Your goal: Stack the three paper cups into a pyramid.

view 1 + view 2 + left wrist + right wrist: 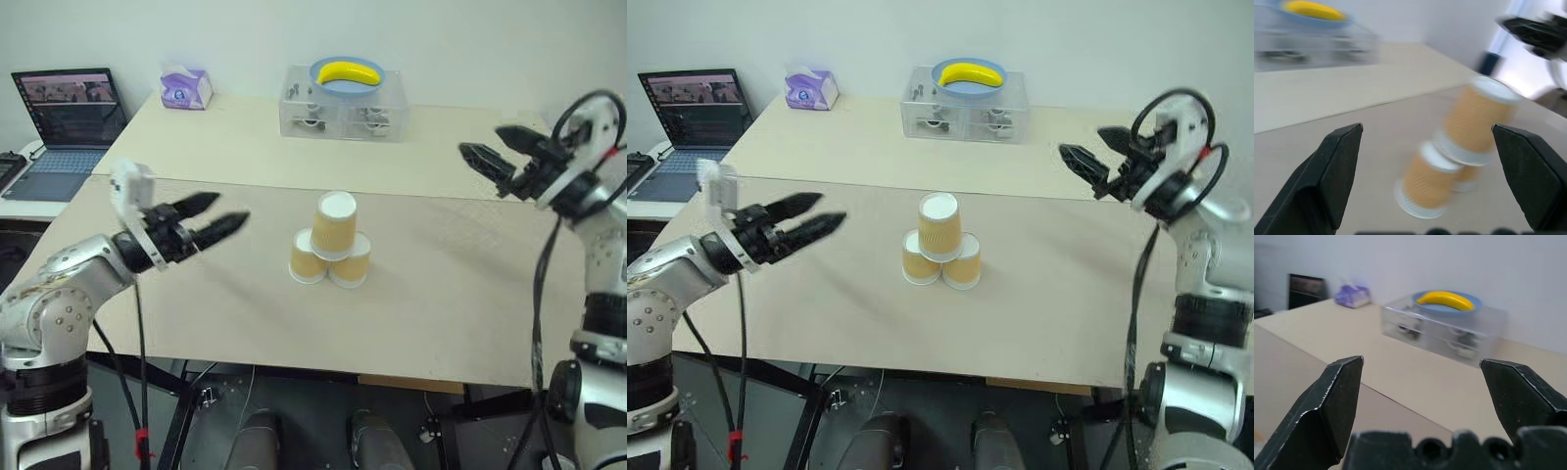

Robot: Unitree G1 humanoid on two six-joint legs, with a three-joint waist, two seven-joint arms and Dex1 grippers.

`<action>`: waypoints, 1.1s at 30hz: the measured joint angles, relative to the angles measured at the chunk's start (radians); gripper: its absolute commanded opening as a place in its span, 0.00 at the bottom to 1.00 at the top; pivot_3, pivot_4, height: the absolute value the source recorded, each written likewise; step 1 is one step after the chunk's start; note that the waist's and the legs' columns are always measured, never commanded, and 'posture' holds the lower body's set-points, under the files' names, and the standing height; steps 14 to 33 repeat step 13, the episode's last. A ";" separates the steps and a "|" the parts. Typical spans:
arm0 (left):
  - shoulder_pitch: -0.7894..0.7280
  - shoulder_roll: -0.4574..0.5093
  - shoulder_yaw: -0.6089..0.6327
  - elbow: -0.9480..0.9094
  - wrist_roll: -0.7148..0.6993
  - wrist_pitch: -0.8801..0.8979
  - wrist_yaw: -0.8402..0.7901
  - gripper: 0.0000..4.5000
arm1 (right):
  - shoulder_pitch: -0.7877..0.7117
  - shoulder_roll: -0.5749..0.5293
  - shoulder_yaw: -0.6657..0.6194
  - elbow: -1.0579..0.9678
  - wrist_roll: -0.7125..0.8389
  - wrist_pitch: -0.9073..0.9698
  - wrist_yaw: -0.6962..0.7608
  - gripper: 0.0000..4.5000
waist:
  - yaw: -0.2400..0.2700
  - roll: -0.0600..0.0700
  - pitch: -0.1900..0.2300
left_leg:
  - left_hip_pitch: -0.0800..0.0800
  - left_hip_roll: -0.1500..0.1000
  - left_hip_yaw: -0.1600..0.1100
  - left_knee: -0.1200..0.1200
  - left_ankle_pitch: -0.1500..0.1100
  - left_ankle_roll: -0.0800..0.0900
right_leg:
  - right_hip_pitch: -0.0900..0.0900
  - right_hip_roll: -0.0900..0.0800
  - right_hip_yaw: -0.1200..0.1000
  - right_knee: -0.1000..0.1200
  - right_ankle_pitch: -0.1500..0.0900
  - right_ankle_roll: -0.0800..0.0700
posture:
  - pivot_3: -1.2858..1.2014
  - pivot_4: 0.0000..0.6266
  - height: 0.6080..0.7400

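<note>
Paper cups (331, 245), tapered and tan with white rims, stacked as pyramid; left gripper (223, 218) and right gripper (492, 155) flanking, both spread wide, empty.

**Cups stacked between two tools**

The pyramid (331, 253) stands on the table (235, 304), between the left tool (223, 217) and the right tool (482, 147), well apart from both. Two cups sit side by side and touching on the table; the third cup (335, 225) rests on top of them, base up. From the left tool, the stack lies to its right and slightly ahead. From the right tool, it lies to the left and nearer the front table edge. Behind the stack, at the far side, stands a clear box (343, 106) with a bowl (347, 78) on it and a banana (349, 71) in the bowl. A tissue box (185, 88) stands left of the clear box, beyond the left tool. A laptop (65, 127) sits further left, off the table's edge.
</note>
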 measured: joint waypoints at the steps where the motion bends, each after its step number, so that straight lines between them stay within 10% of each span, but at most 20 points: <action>1: 0.026 -0.016 0.008 0.004 0.021 -0.001 0.040 1.00 | 0.033 0.013 -0.014 -0.011 -0.015 0.000 -0.048 0.99 | -0.002 0.000 0.000 | 0.000 0.000 0.000 0.000 0.000 0.000 | 0.000 0.000 0.000 0.000 0.000 0.000 | 0.52 0.24 0.65; 13: 0.131 -0.205 0.005 0.072 0.279 -0.206 0.300 1.00 | 0.328 0.260 0.007 -0.097 -0.217 -0.112 -0.476 0.99 | 0.001 0.000 -0.001 | 0.001 0.000 0.000 0.001 0.000 0.000 | 0.001 0.000 0.000 0.001 0.000 0.000 | 0.52 0.24 0.65; 33: 0.131 -0.205 0.005 0.072 0.279 -0.206 0.300 1.00 | 0.328 0.260 0.007 -0.097 -0.217 -0.112 -0.476 0.99 | 0.001 0.000 -0.001 | 0.001 0.000 0.000 0.001 0.000 0.000 | 0.001 0.000 0.000 0.001 0.000 0.000 | 0.52 0.24 0.65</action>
